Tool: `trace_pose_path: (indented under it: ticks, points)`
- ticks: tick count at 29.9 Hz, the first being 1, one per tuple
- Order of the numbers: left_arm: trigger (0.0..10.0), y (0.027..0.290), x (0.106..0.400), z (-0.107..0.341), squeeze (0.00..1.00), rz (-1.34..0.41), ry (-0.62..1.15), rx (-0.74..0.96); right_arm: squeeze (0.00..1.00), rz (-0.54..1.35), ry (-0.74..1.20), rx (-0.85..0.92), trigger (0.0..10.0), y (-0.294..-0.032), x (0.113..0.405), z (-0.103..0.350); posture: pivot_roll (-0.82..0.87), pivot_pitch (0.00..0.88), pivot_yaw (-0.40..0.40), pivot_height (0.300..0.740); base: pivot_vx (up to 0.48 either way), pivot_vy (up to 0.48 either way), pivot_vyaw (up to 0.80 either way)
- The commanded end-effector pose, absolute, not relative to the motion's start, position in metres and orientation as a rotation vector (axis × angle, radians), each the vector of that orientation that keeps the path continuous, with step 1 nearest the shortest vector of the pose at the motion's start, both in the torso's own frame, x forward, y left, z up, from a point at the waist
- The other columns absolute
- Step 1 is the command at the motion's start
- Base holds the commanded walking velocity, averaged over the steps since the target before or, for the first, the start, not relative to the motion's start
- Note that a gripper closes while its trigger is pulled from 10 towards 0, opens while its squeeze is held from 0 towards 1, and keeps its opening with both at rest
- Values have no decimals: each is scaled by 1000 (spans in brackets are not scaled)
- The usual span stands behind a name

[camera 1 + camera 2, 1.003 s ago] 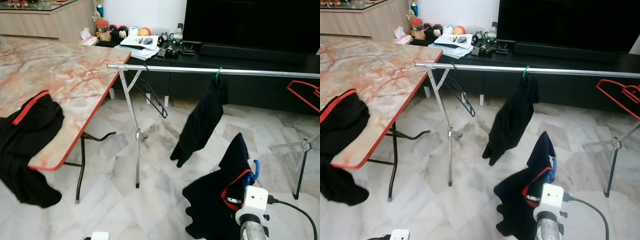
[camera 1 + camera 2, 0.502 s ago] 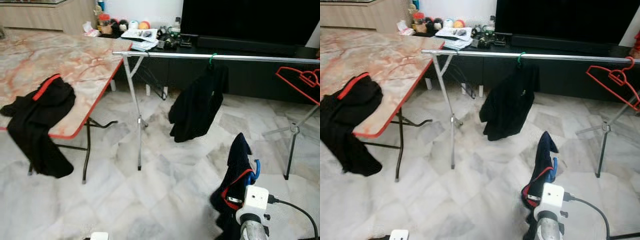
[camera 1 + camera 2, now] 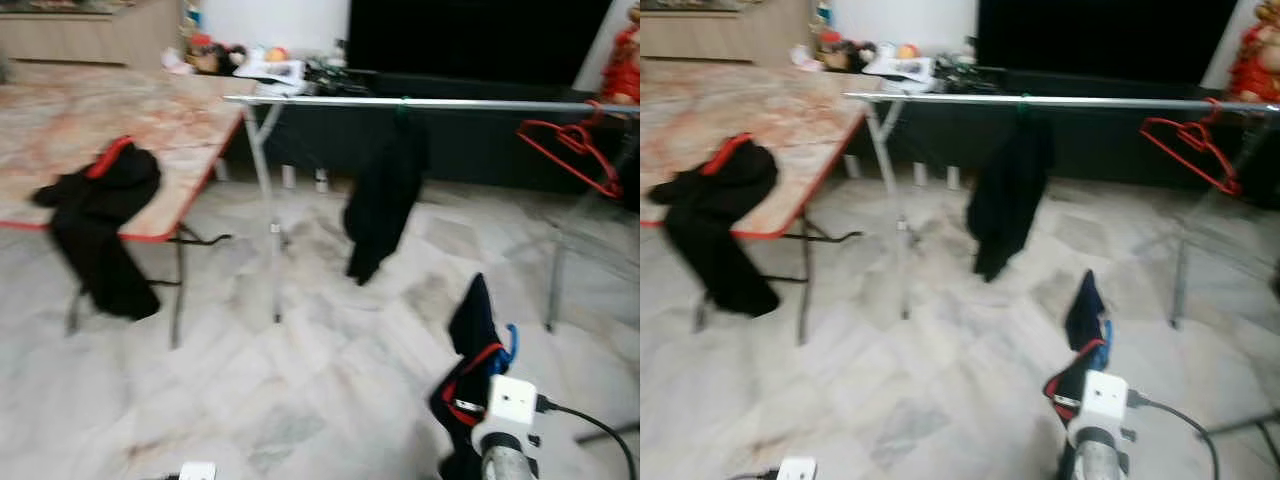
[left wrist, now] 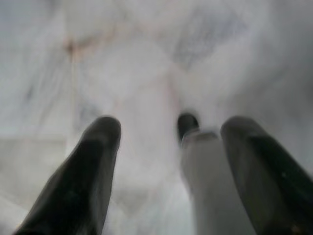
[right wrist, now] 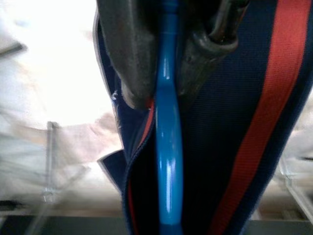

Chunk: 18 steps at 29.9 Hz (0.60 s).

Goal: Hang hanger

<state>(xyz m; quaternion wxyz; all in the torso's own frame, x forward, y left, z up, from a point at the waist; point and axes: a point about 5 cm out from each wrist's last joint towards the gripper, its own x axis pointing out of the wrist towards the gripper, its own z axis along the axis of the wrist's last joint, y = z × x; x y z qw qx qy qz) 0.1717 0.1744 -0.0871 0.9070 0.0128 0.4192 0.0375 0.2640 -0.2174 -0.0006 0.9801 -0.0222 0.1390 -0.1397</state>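
Down at about five o'clock from where the robot looks, the right gripper point(image 5: 164, 73) is pinched on the blue hanger point(image 5: 167, 147), its two black fingers pressed against the hanger's neck from either side, with a navy garment point(image 3: 475, 325) trimmed in red draped over it. The left gripper point(image 4: 166, 147) hangs low over the marble floor point(image 3: 300, 380), fingers spread and holding nothing.

The silver rail point(image 3: 450, 103) runs across at twelve o'clock, well apart from the load. One dark garment point(image 3: 385, 200) already hangs near its middle, and a red hanger point(image 3: 570, 150) sits out at two o'clock (the head views are smeared, so the robot looks to be on the move).

To do this well, I would aim for the bare stretch of rail between those two, close in squarely, raise the hook above the bar and lower it over, keeping the pinch firm until the hook bears the weight. The trailing cloth could snag the rack's legs.
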Motion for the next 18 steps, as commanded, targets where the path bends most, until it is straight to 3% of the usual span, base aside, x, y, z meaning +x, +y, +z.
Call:
trace_pose_path:
  ticks: [1,7,16,18]
  points:
    - [10000,173,170,-88,0,76,873,26,0,-277,272,-49,10000,-216,265,1,-1,88,13,740,0,0,0]
    - [10000,172,172,-87,0,71,859,37,0,-257,309,-73,10000,-216,266,-1,-4,90,10,740,0,0,0]
    - [10000,167,185,-77,0,-117,730,222,0,71,528,-261,10000,-208,272,-13,-8,78,-2,740,0,0,0]
    - [10000,208,213,-42,0,-245,511,314,0,246,548,-330,10000,-201,276,-10,-8,74,-3,740,0,0,0]
